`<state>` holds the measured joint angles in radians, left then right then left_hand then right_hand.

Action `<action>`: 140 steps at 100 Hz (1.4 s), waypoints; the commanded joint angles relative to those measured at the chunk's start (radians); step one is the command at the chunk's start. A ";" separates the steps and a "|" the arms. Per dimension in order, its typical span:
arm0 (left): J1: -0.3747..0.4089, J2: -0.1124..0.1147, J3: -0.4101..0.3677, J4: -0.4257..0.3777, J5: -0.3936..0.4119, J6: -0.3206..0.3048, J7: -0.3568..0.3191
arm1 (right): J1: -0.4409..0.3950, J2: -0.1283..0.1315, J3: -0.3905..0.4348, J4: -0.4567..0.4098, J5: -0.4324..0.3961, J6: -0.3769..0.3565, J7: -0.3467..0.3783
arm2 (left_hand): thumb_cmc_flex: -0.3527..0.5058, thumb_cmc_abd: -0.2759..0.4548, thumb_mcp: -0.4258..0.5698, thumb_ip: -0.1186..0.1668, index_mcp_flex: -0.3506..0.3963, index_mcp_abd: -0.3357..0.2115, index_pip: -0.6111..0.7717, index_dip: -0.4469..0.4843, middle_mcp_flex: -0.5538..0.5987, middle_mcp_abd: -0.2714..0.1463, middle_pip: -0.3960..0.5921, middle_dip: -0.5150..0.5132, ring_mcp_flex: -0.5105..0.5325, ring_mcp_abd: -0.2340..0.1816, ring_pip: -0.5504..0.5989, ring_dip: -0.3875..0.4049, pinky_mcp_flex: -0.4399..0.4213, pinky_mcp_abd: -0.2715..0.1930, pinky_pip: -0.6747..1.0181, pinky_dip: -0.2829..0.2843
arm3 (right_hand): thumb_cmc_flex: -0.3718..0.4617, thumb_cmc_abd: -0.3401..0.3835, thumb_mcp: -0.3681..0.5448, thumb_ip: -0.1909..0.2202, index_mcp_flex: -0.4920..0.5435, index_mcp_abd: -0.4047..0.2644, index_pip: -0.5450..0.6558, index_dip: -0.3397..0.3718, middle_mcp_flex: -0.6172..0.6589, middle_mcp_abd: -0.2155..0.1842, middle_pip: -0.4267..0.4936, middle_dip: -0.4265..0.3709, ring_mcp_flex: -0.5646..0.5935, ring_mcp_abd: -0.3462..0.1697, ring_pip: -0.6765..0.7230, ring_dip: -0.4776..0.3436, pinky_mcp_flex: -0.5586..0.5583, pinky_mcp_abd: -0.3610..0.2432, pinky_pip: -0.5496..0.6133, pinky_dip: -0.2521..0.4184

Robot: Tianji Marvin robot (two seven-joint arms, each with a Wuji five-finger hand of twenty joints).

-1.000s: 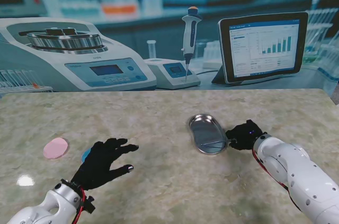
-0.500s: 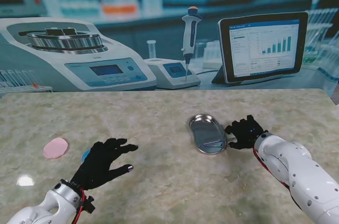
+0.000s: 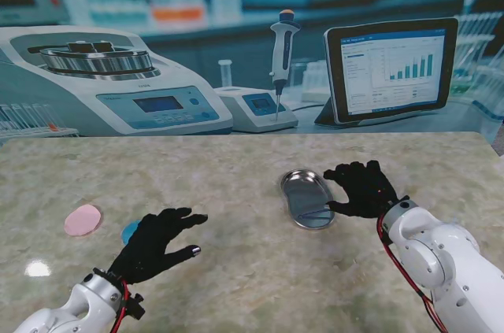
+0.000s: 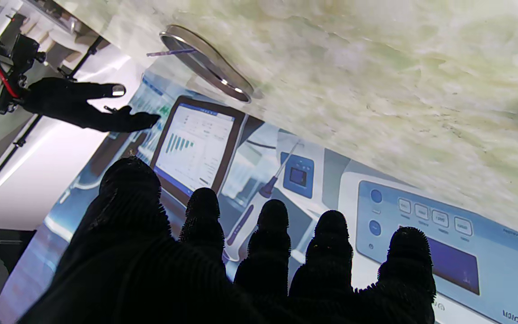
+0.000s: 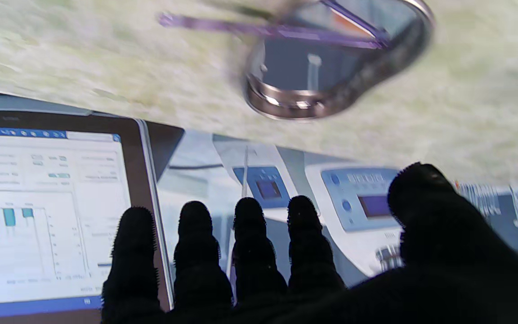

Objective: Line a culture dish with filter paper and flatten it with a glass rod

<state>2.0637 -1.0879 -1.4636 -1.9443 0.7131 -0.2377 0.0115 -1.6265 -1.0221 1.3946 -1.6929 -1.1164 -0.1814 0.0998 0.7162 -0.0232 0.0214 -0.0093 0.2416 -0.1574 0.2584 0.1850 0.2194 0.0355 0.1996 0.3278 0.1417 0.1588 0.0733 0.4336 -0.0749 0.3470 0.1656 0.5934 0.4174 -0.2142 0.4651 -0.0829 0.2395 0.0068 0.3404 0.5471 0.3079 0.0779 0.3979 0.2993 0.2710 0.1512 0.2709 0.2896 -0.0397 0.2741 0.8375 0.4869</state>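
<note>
The right hand (image 3: 363, 188) is seen raised just right of the metal dish (image 3: 308, 198), its fingers spread and nothing grasped. A thin glass rod (image 3: 316, 213) lies across the near part of the dish, apparently resting on its rim. The left hand (image 3: 155, 240) hovers over the table (image 3: 236, 168) at the near left, fingers released and apart. A pink filter paper (image 3: 83, 220) lies far left, and a small blue object (image 3: 130, 231) is partly hidden beside the left hand
</note>
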 commanded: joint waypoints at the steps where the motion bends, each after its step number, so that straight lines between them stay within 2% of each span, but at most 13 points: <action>1: 0.002 -0.004 0.011 0.002 -0.003 0.004 0.007 | -0.037 -0.019 -0.012 -0.042 0.022 0.011 -0.023 | 0.009 0.028 -0.024 0.017 -0.027 -0.012 -0.037 -0.020 -0.042 -0.029 -0.025 -0.021 -0.041 -0.032 -0.012 -0.021 -0.023 -0.015 -0.053 -0.030 | 0.016 0.043 -0.019 0.033 -0.041 0.029 -0.027 -0.019 -0.047 0.038 -0.026 -0.022 -0.042 0.021 -0.038 -0.020 -0.028 0.039 -0.032 -0.033; 17: -0.001 -0.007 0.029 0.007 -0.015 0.009 0.024 | -0.111 -0.036 -0.027 -0.128 0.088 0.030 -0.088 | 0.004 0.029 -0.025 0.016 -0.045 -0.011 -0.055 -0.028 -0.051 -0.033 -0.045 -0.030 -0.057 -0.037 -0.017 -0.025 -0.032 -0.020 -0.058 -0.034 | 0.031 0.049 -0.024 0.036 -0.055 0.014 -0.034 -0.029 -0.066 0.034 -0.045 -0.042 -0.074 0.024 -0.058 -0.038 -0.047 0.036 -0.061 -0.069; 37: -0.002 -0.011 0.046 0.007 -0.036 0.019 0.039 | -0.169 -0.056 -0.086 -0.182 0.170 0.049 -0.175 | -0.004 0.034 -0.027 0.013 -0.071 -0.011 -0.086 -0.045 -0.073 -0.047 -0.106 -0.055 -0.089 -0.053 -0.025 -0.034 -0.025 -0.037 -0.080 -0.067 | 0.051 0.056 -0.036 0.040 -0.080 -0.009 -0.041 -0.039 -0.089 0.025 -0.070 -0.065 -0.104 0.023 -0.079 -0.056 -0.065 0.031 -0.093 -0.107; 57: 0.003 -0.017 0.064 0.007 -0.062 0.027 0.063 | -0.193 -0.077 -0.176 -0.188 0.281 0.071 -0.251 | -0.016 0.041 -0.029 0.010 -0.086 -0.014 -0.122 -0.065 -0.087 -0.057 -0.139 -0.052 -0.111 -0.067 -0.029 -0.043 -0.020 -0.049 -0.098 -0.106 | 0.066 0.052 -0.042 0.043 -0.114 -0.053 -0.037 -0.041 -0.130 0.012 -0.087 -0.079 -0.146 0.016 -0.101 -0.070 -0.093 0.030 -0.129 -0.141; 76: 0.015 -0.024 0.083 0.011 -0.084 0.046 0.094 | -0.197 -0.093 -0.251 -0.162 0.358 0.074 -0.304 | -0.026 0.044 -0.030 0.008 -0.082 -0.016 -0.166 -0.091 -0.100 -0.067 -0.183 -0.047 -0.108 -0.081 -0.051 -0.105 -0.009 -0.061 -0.122 -0.177 | 0.067 0.054 -0.065 0.045 -0.157 -0.104 -0.050 -0.049 -0.143 -0.018 -0.162 -0.115 -0.187 0.008 -0.132 -0.093 -0.101 0.031 -0.185 -0.198; 91: 0.020 -0.032 0.100 0.024 -0.098 0.050 0.135 | -0.190 -0.099 -0.281 -0.120 0.393 0.048 -0.329 | -0.036 0.044 -0.031 0.007 -0.082 -0.018 -0.200 -0.109 -0.105 -0.083 -0.205 -0.113 -0.108 -0.115 -0.076 -0.213 0.001 -0.088 -0.150 -0.263 | 0.049 0.056 -0.085 0.044 -0.150 -0.153 -0.169 -0.044 -0.145 -0.063 -0.256 -0.133 -0.193 -0.007 -0.193 -0.114 -0.101 0.024 -0.233 -0.232; 93: 0.021 -0.033 0.102 0.026 -0.100 0.050 0.140 | -0.189 -0.100 -0.284 -0.114 0.399 0.044 -0.332 | -0.038 0.044 -0.032 0.006 -0.084 -0.018 -0.202 -0.110 -0.106 -0.084 -0.206 -0.116 -0.109 -0.119 -0.078 -0.217 0.001 -0.092 -0.152 -0.267 | 0.050 0.061 -0.097 0.045 -0.126 -0.157 -0.277 0.049 -0.144 -0.068 -0.273 -0.128 -0.193 -0.010 -0.203 -0.112 -0.102 0.022 -0.239 -0.230; 97: 0.021 -0.036 0.106 0.029 -0.102 0.052 0.152 | -0.187 -0.102 -0.288 -0.103 0.411 0.032 -0.336 | -0.042 0.045 -0.033 0.005 -0.081 -0.019 -0.211 -0.115 -0.105 -0.086 -0.209 -0.132 -0.108 -0.121 -0.080 -0.239 0.005 -0.094 -0.160 -0.289 | 0.040 0.070 -0.105 0.045 -0.121 -0.167 -0.317 0.076 -0.151 -0.077 -0.284 -0.129 -0.196 -0.016 -0.208 -0.111 -0.104 0.020 -0.244 -0.230; 105: 0.022 -0.040 0.118 0.034 -0.105 0.062 0.176 | -0.183 -0.107 -0.297 -0.083 0.447 0.009 -0.340 | -0.047 0.048 -0.034 0.005 -0.082 -0.019 -0.213 -0.116 -0.106 -0.086 -0.208 -0.135 -0.109 -0.117 -0.078 -0.243 0.005 -0.093 -0.162 -0.297 | 0.031 0.085 -0.118 0.045 -0.111 -0.180 -0.358 0.054 -0.151 -0.091 -0.307 -0.139 -0.198 -0.029 -0.218 -0.114 -0.104 0.014 -0.259 -0.235; 114: 0.021 -0.045 0.132 0.038 -0.105 0.080 0.204 | -0.182 -0.111 -0.307 -0.063 0.487 -0.018 -0.341 | -0.049 0.051 -0.034 0.004 -0.082 -0.020 -0.213 -0.116 -0.106 -0.085 -0.207 -0.137 -0.109 -0.116 -0.076 -0.244 0.005 -0.091 -0.163 -0.303 | 0.028 0.097 -0.137 0.048 -0.103 -0.189 -0.380 -0.005 -0.152 -0.097 -0.328 -0.144 -0.198 -0.039 -0.229 -0.115 -0.102 0.008 -0.271 -0.236; 116: 0.021 -0.046 0.135 0.039 -0.106 0.084 0.209 | -0.182 -0.112 -0.308 -0.060 0.495 -0.024 -0.340 | -0.049 0.051 -0.033 0.004 -0.082 -0.019 -0.214 -0.116 -0.106 -0.083 -0.207 -0.137 -0.109 -0.116 -0.076 -0.244 0.005 -0.091 -0.163 -0.304 | 0.032 0.102 -0.148 0.051 -0.097 -0.190 -0.384 -0.054 -0.150 -0.099 -0.336 -0.143 -0.197 -0.043 -0.233 -0.115 -0.101 0.007 -0.276 -0.232; 118: 0.022 -0.047 0.137 0.039 -0.107 0.087 0.212 | -0.183 -0.112 -0.310 -0.056 0.503 -0.028 -0.339 | -0.049 0.053 -0.033 0.004 -0.082 -0.018 -0.214 -0.116 -0.106 -0.083 -0.207 -0.137 -0.109 -0.116 -0.076 -0.244 0.005 -0.091 -0.163 -0.305 | 0.033 0.103 -0.151 0.052 -0.096 -0.191 -0.384 -0.068 -0.151 -0.100 -0.339 -0.142 -0.197 -0.046 -0.234 -0.115 -0.102 0.005 -0.279 -0.231; 140: 0.025 -0.054 0.153 0.042 -0.106 0.110 0.249 | -0.197 -0.120 -0.318 -0.028 0.540 -0.069 -0.358 | -0.047 0.057 -0.033 0.004 -0.083 -0.018 -0.216 -0.117 -0.107 -0.082 -0.207 -0.138 -0.109 -0.117 -0.075 -0.243 0.006 -0.091 -0.162 -0.316 | 0.015 0.123 -0.168 0.051 -0.097 -0.203 -0.383 -0.106 -0.154 -0.108 -0.343 -0.139 -0.198 -0.056 -0.239 -0.116 -0.104 0.000 -0.293 -0.232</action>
<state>2.0805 -1.1365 -1.3145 -1.9054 0.6049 -0.1328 0.2537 -1.8057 -1.1340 1.0804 -1.7293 -0.5904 -0.2428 -0.2541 0.7006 -0.0104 0.0112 -0.0115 0.1839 -0.1574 0.0763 0.0849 0.1467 -0.0116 0.0192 0.2115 0.0629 0.0761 0.0209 0.2083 -0.0716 0.2919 0.0598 0.3220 0.4655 -0.1292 0.3194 -0.0610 0.1352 -0.1511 -0.0241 0.4619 0.1917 0.0199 0.0779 0.1656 0.0978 0.1315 0.0736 0.1914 -0.1233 0.2963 0.5707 0.2732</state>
